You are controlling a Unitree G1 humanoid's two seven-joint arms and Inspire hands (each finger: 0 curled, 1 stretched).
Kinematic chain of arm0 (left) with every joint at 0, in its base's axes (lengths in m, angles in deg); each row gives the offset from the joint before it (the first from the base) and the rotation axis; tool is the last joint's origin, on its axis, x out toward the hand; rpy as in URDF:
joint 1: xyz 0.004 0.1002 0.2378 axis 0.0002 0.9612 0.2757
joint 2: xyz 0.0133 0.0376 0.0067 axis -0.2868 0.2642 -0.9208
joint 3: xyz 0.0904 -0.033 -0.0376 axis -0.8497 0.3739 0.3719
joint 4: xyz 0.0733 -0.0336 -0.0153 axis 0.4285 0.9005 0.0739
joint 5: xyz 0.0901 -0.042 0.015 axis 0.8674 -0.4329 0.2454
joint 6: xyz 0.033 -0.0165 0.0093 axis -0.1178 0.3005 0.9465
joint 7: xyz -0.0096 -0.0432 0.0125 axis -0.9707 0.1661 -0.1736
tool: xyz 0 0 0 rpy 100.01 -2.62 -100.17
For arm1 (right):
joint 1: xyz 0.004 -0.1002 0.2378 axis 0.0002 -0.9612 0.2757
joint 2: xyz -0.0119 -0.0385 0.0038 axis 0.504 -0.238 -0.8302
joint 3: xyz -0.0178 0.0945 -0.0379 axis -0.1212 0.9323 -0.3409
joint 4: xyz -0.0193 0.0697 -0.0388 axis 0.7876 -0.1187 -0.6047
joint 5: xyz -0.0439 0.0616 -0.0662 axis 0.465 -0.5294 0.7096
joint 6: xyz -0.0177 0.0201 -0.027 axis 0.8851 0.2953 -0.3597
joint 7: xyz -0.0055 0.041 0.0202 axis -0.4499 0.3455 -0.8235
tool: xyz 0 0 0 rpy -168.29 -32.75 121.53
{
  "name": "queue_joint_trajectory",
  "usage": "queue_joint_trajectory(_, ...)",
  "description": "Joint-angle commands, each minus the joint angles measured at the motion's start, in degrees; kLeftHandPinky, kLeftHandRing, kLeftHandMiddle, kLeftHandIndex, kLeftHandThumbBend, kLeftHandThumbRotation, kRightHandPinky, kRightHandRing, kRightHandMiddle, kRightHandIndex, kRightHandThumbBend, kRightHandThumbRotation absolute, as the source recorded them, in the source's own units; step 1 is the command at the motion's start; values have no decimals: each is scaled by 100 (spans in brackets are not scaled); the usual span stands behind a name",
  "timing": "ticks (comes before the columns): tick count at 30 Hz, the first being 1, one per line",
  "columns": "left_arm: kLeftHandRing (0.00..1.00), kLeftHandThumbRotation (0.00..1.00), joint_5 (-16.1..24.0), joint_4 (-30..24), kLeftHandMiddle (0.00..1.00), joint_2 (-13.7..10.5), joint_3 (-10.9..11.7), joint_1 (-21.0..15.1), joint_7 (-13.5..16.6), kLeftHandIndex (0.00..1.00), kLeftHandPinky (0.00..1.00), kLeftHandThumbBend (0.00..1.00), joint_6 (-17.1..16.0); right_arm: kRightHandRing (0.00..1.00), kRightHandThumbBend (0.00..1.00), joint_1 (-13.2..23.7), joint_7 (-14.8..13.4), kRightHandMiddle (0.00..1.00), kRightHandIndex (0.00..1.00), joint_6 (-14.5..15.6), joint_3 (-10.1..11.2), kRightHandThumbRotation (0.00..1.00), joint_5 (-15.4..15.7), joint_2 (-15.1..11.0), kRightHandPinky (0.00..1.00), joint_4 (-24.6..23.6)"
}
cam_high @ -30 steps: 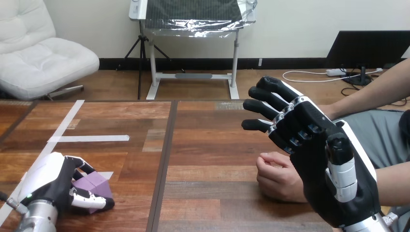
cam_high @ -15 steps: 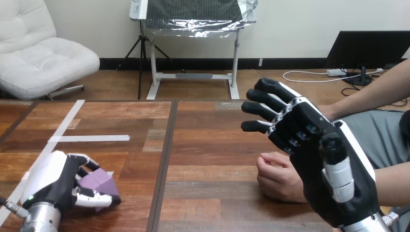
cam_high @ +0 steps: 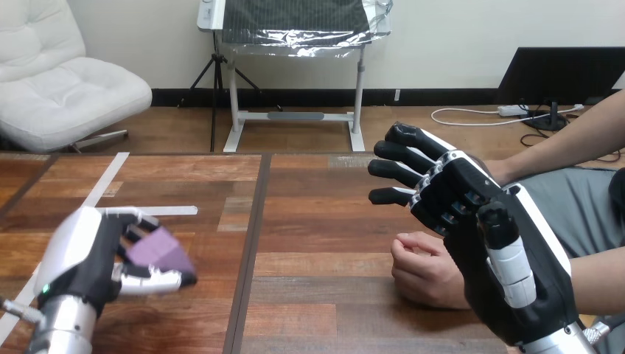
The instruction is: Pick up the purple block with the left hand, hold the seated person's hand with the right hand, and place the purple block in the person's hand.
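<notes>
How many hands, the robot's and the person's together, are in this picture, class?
3. The robot's left hand at lower left, holding the purple block; its right hand raised at right; the person's hand fisted on the table beside it. Another may be hidden behind.

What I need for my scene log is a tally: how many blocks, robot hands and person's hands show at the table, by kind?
purple block: 1
Robot hands: 2 (left hand, right hand)
person's hand: 1
Total: 4
</notes>
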Motion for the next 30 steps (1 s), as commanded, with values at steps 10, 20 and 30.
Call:
queue_joint_trajectory(10,23,0,-187,-1134,37,65,299,-106,8,46,17,64,-148,83,83,537,-14,84,85,-200,119,82,47,51,73,184)
queue_joint_trajectory(20,32,0,-256,-1549,42,103,338,-56,-25,46,26,62,-190,84,89,688,-76,85,85,-273,219,82,331,-28,74,354)
queue_joint_trajectory(30,35,0,-439,-1892,42,242,422,20,8,45,29,62,-343,83,95,984,-256,84,85,-570,417,83,971,-200,75,775)
